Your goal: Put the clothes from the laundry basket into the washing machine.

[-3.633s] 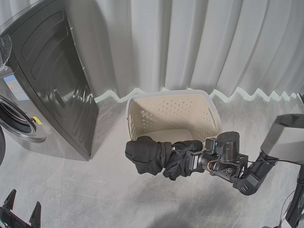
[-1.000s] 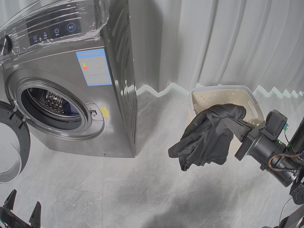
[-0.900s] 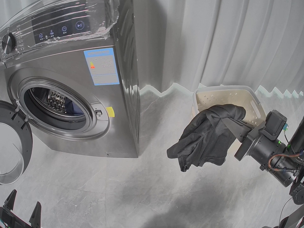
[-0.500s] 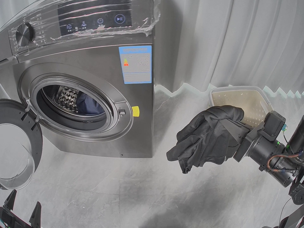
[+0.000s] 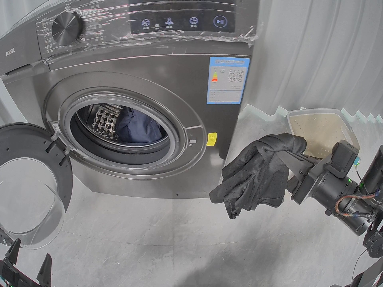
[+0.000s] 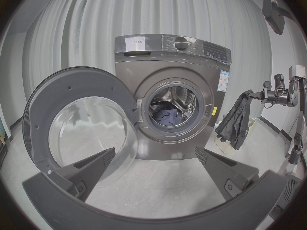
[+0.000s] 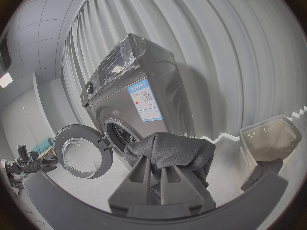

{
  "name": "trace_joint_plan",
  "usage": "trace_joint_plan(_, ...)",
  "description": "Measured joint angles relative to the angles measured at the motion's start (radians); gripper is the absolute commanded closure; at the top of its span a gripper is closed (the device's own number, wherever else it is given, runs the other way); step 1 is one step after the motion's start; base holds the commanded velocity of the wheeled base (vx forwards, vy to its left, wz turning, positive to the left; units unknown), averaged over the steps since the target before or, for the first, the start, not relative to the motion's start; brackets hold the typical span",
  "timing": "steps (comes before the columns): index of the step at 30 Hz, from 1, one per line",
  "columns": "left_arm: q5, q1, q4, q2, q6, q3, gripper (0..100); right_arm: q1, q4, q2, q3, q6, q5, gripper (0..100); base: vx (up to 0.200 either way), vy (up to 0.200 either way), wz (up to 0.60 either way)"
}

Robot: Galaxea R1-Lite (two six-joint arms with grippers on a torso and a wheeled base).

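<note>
- The washing machine (image 5: 159, 72) stands at about eleven o'clock in the head view. It is a grey front-loader with clear plastic film stretched over its control panel.
- Its round door (image 5: 24, 140) is swung fully open and hangs at nine o'clock from the porthole, with the glass bowl facing out.
- Inside the drum (image 5: 101, 120) a blue garment (image 5: 137, 126) lies crumpled against the perforated metal wall.
- The right gripper (image 7: 155, 168) sits at around four o'clock from the porthole, well apart from it. Its two fingers are pinched close together on a black garment (image 5: 255, 176).
- The black garment drapes over the fingertips and hangs in loose folds above the floor (image 5: 159, 228), touching nothing else.
- The laundry basket (image 5: 319, 130) is a pale plastic one with small cut-outs. It stands on the floor at one o'clock from the held garment, just behind the right arm and close to the curtain (image 5: 319, 40).
- In the right wrist view another dark piece of clothing (image 7: 262, 173) hangs over the near rim of the basket.
- The left gripper (image 6: 154, 150) is low at seven o'clock in the head view, near the open door. Its fingers are spread wide with nothing between them.
</note>
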Motion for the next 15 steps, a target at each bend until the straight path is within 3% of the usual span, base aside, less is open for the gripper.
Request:
trace_joint_plan(4,0.000,0.000,0.000,0.000,0.001,0.000,0,0.000,0.000,0.001,0.002,0.000,0.000,100,0.000,0.000,0.00)
trace_joint_plan(10,0.000,-0.001,0.001,0.000,0.001,0.000,0,0.001,0.001,0.003,0.005,0.000,0.001,100,-0.200,0.000,0.00)
trace_joint_plan(15,0.000,-0.001,0.000,0.000,0.001,0.000,0,0.000,0.000,0.007,0.007,0.001,0.001,100,0.000,0.000,0.00)
